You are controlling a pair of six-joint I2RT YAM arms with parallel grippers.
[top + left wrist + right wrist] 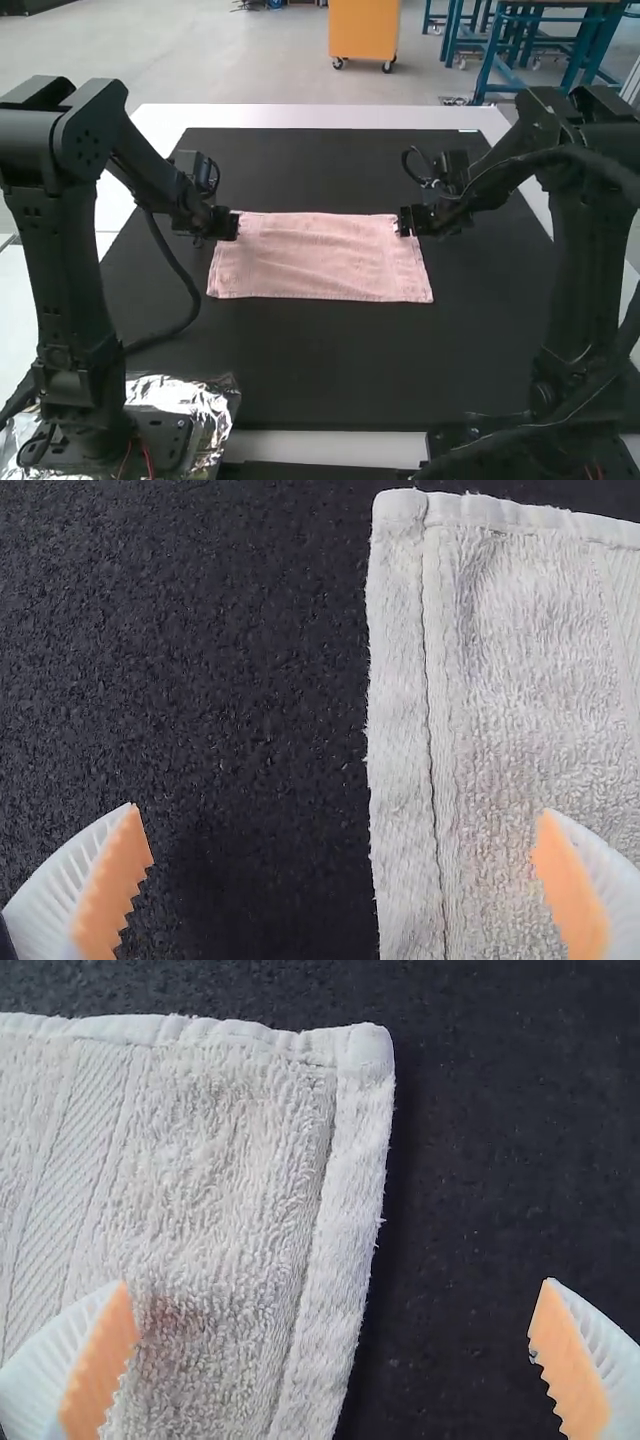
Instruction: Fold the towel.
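Observation:
A pink towel lies spread flat on the black mat, wider than it is deep; whether it is folded I cannot tell. My left gripper is at its far left corner, and my right gripper at its far right corner. In the left wrist view, my left gripper stands open over the side edge of the towel, one finger over cloth, one over mat. The right wrist view has my right gripper open likewise across the other side edge of the towel, with nothing between its pads.
The black mat covers most of the white table and extends around the towel on all sides. Crumpled foil lies at the left arm's base. A dark cable hangs beside the left arm.

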